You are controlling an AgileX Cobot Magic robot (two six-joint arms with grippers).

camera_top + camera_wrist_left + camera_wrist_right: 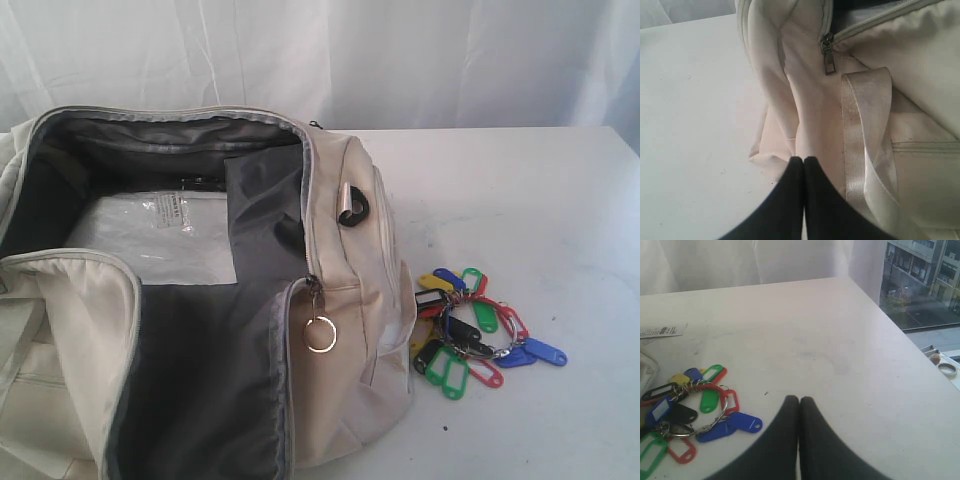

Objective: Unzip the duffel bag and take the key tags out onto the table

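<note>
The cream duffel bag (340,270) lies unzipped on the white table (520,200), its dark grey lining showing. A silver ring zipper pull (320,334) hangs at its front. The bunch of key tags (478,335) lies on the table just right of the bag, blue, green, red, yellow and black on metal rings. Neither arm shows in the exterior view. My left gripper (803,160) is shut and empty, just above the bag's end (805,100) near a webbing handle (865,130). My right gripper (799,400) is shut and empty over bare table, beside the key tags (690,407).
A clear plastic-wrapped packet (160,235) lies inside the bag. A metal zipper pull (828,59) hangs at the bag's end. A white paper label (660,331) lies on the table. The table's far edge (910,335) drops off toward a window. A white curtain hangs behind.
</note>
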